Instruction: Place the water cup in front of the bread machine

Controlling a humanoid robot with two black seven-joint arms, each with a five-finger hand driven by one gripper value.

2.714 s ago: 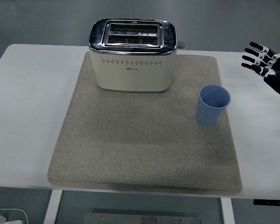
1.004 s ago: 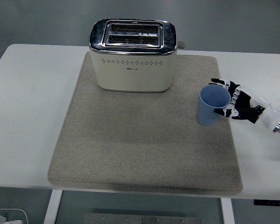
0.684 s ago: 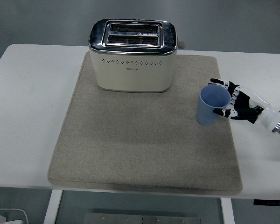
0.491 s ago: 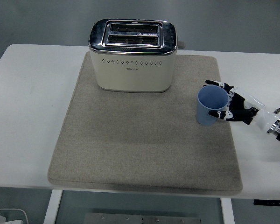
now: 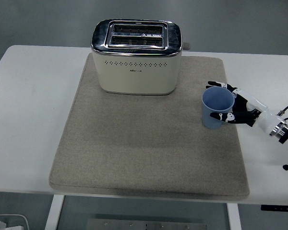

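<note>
right hand [image 5: 237, 108]: wrapping fingers around the cup's right side, gripping it
water cup [image 5: 216, 108]: standing upright on mat [image 5: 149, 148], right of bread machine [image 5: 136, 56]

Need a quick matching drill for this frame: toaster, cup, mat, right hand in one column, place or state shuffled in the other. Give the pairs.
Things:
1. bread machine
2. water cup
3. grey mat
4. right hand

Places or states:
A. lies flat under both the appliance and the cup
B. upright at the mat's right side, blue, open mouth up
C. at the mat's far edge, two empty slots on top
D. comes in from the right, fingers curled around the cup

Pairs: 1-C, 2-B, 3-A, 4-D
</note>
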